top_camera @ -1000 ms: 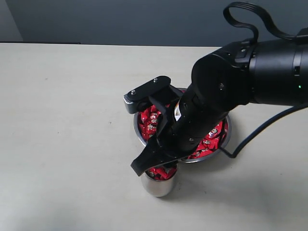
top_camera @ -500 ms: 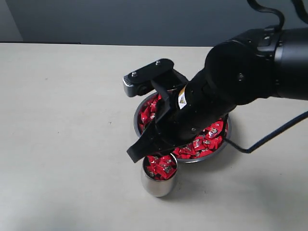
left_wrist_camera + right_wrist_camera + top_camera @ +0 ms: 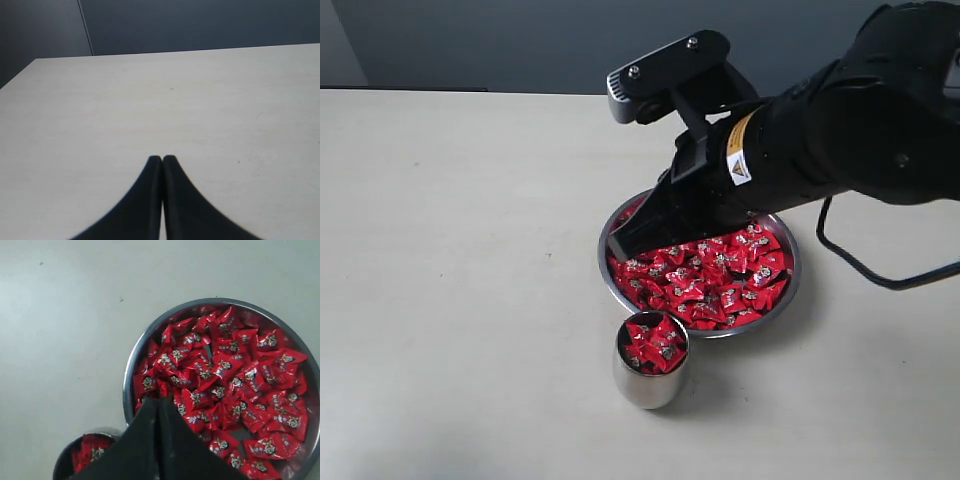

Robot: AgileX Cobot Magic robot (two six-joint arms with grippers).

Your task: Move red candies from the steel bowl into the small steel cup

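Note:
The steel bowl (image 3: 796,270) sits mid-table, its floor covered with red candies (image 3: 715,280). Just in front of it stands the small steel cup (image 3: 648,385), filled to the rim with more red candies (image 3: 653,345). My right gripper (image 3: 618,245) hangs above the bowl's left rim with its fingers pressed together and nothing clearly between them. The right wrist view shows its tips (image 3: 159,400) over the candies (image 3: 235,370) near the bowl's rim (image 3: 131,360), with the cup (image 3: 67,457) at the frame's edge. My left gripper (image 3: 162,158) is shut over bare table.
A pale table (image 3: 450,250) stretches around the bowl and cup, with a dark wall behind. A black cable (image 3: 860,270) from the right arm loops down beside the bowl on the right.
The right gripper rose from over the cup and swung back above the bowl's left side. Its jaws went from open to shut.

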